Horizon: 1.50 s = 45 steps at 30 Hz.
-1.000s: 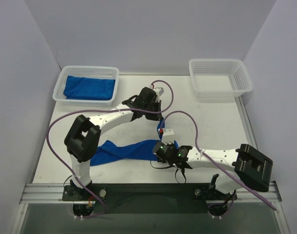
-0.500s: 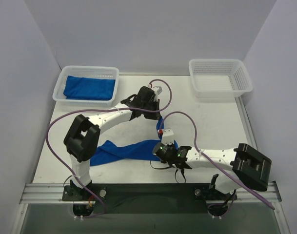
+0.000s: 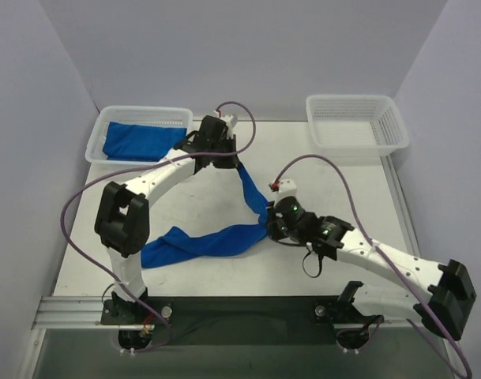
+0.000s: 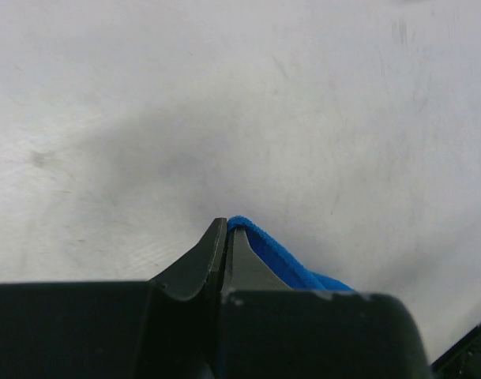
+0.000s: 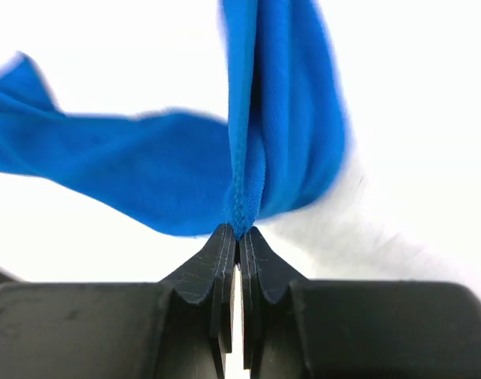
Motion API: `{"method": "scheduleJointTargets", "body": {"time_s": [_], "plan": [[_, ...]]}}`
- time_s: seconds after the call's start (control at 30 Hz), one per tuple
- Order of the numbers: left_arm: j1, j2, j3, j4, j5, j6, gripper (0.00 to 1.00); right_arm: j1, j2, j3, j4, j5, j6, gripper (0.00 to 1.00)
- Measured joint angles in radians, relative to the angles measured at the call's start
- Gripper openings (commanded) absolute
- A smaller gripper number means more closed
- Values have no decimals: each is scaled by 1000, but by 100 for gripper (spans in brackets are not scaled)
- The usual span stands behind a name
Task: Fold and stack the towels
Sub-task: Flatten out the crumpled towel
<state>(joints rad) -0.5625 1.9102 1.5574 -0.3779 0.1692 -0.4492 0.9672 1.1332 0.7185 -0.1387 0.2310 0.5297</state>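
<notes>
Left gripper (image 3: 234, 162) and right gripper (image 3: 270, 226) each pinch an edge of one towel (image 3: 216, 241), stretched between them, its tail lying on the table (image 3: 343, 189).

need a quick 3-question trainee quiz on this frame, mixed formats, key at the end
1. Multiple choice: what is the left claw shut on? A) a basket rim. B) an edge of the loose royal-blue terry towel. C) nothing.
2. True or false: the right claw is shut on that same towel.
3. Fill in: the folded blue towel lies in the white plastic mesh basket at the table's far-___ corner.
Key: 1 B; 2 true; 3 left.
</notes>
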Motion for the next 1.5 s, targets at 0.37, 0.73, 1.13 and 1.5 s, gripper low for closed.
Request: {"method": "scheduleJointTargets", "body": {"time_s": [0.37,0.73,1.13,1.5], "plan": [[102,-96,340,-182,-57,174,0,-531,-31,583,-273,-459,-329,0],[99,-226,834,-271,-97,334,0,-628,177,1153,-378,-526,-539,0],[92,-270,945,-339,-25,391,0,-624,256,1418,-400,-481,-749,0],[90,-626,755,-306,214,393,0,-617,-2,1412,-418,-716,-854,0]]}}
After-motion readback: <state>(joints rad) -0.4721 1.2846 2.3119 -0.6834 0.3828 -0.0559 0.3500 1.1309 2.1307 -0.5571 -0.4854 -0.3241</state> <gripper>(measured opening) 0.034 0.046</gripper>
